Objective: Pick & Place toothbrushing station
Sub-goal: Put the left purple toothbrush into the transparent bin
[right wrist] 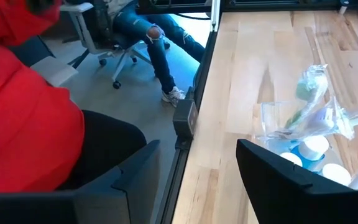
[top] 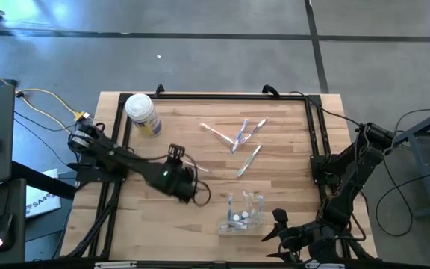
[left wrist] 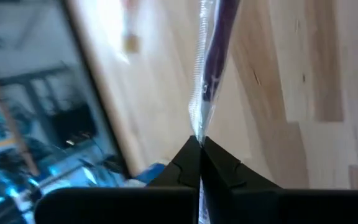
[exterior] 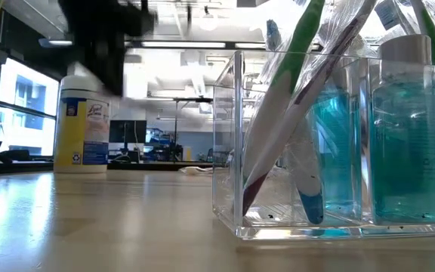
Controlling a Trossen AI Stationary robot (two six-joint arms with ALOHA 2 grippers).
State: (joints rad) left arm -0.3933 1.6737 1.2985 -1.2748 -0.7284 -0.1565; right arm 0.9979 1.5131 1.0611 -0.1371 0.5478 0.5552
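The left gripper [left wrist: 200,144] has its jaws clamped on a wrapped toothbrush [left wrist: 213,68] — purple, it seems — left of the clear holder [top: 243,213]. Beside the holder, the right gripper [top: 282,233] waits, jaws apart.

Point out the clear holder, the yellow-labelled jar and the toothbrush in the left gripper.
clear holder [exterior: 229,143]: low view, its near side wall.
yellow-labelled jar [top: 142,113]: high view, its white lid.
wrapped toothbrush [left wrist: 215,56]: left wrist view, its purple handle.
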